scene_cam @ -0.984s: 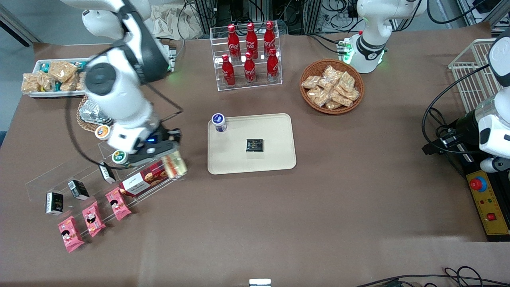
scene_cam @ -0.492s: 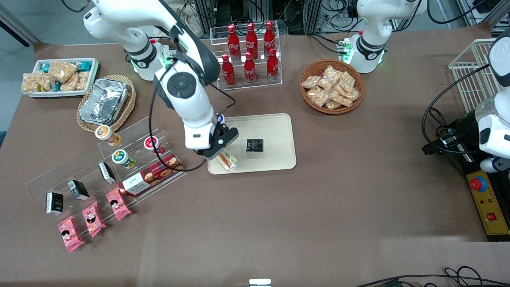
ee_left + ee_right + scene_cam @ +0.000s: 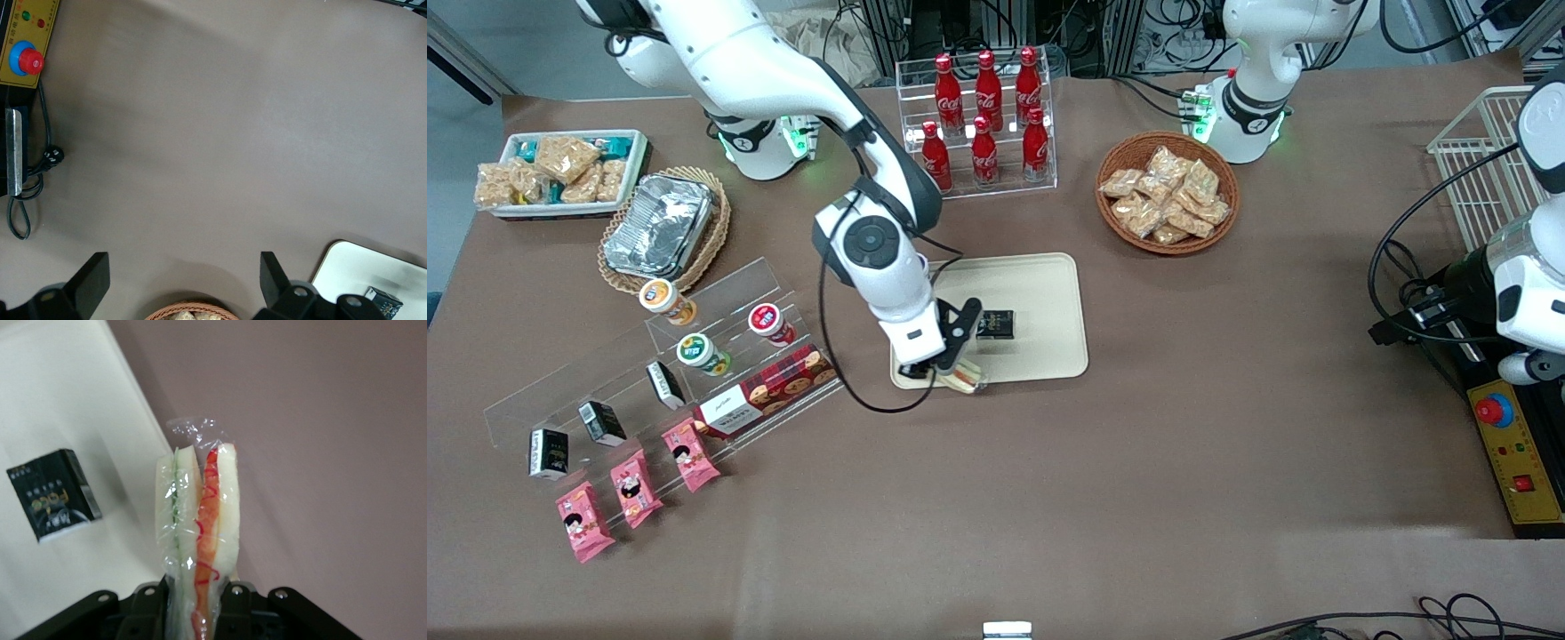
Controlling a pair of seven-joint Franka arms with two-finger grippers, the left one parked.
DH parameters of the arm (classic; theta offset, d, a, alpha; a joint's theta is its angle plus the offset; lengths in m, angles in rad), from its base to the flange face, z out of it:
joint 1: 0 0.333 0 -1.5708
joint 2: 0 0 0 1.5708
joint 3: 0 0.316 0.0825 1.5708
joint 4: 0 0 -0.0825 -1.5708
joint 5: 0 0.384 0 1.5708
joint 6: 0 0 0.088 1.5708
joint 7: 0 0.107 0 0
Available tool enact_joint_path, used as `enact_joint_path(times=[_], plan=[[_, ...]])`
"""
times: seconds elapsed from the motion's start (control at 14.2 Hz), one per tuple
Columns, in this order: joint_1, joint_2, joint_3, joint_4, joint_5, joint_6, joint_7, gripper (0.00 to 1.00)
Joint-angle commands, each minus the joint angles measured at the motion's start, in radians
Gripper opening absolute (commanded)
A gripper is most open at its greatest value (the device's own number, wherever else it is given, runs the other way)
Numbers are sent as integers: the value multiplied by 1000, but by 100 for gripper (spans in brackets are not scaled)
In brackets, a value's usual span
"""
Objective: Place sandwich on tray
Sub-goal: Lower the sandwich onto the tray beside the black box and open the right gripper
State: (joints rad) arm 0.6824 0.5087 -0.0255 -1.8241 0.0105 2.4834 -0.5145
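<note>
**A:** Where is the sandwich sitting at this moment?

**B:** The triangular wedge of white bread in clear wrap, with its red and green filling edge [image 3: 198,520], is being held in the right arm's black two-finger gripper [image 3: 951,360]. The jaws are clenched on the wedge's lower part, one finger pressing each bread face. In the front view the sandwich [image 3: 964,378] is hanging at the rim of the large flat cream-beige rectangular tray with rounded corners [image 3: 1040,293], on the edge nearest the front camera.

**A:** Is it over the tray or over the table?

**B:** The wrist view is showing it straddling the tray's [image 3: 60,407] edge, with the brown tablecloth [image 3: 320,440] under one side. Whether it is touching the tray, I cannot tell.

**A:** What else is lying on the tray?

**B:** A small black square packet with gold print [image 3: 994,324] is resting near the middle, close beside the gripper but apart from the sandwich.

**A:** So how should the placing be done well?

**B:** My judgement is that the wedge is sitting too close to the rim. Shifting it a little farther from the front camera, onto bare cream surface and short of the black packet, then lowering until the wrap is resting before releasing, looks safest; letting go here is risking a tip over the low rim onto the cloth
</note>
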Motion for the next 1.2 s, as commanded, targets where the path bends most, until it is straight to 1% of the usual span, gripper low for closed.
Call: enact_joint_path(times=[0.0, 0.21, 0.35, 0.42, 0.49, 0.56, 0.77, 0.91, 1.12], plan=[[71, 76, -1, 31, -18, 69, -25, 0], [103, 138, 1, 29, -61, 112, -73, 0], [103, 181, -1, 69, -102, 121, -168, 0], [103, 194, 1, 97, -110, 121, -206, 0], [103, 192, 1, 98, -110, 120, -207, 34], [103, 192, 1, 100, -110, 120, -205, 98], [95, 173, 1, 98, -96, 114, -165, 99], [79, 118, 1, 80, -93, 82, -113, 99], [66, 12, 1, 78, -93, -123, 21, 99]])
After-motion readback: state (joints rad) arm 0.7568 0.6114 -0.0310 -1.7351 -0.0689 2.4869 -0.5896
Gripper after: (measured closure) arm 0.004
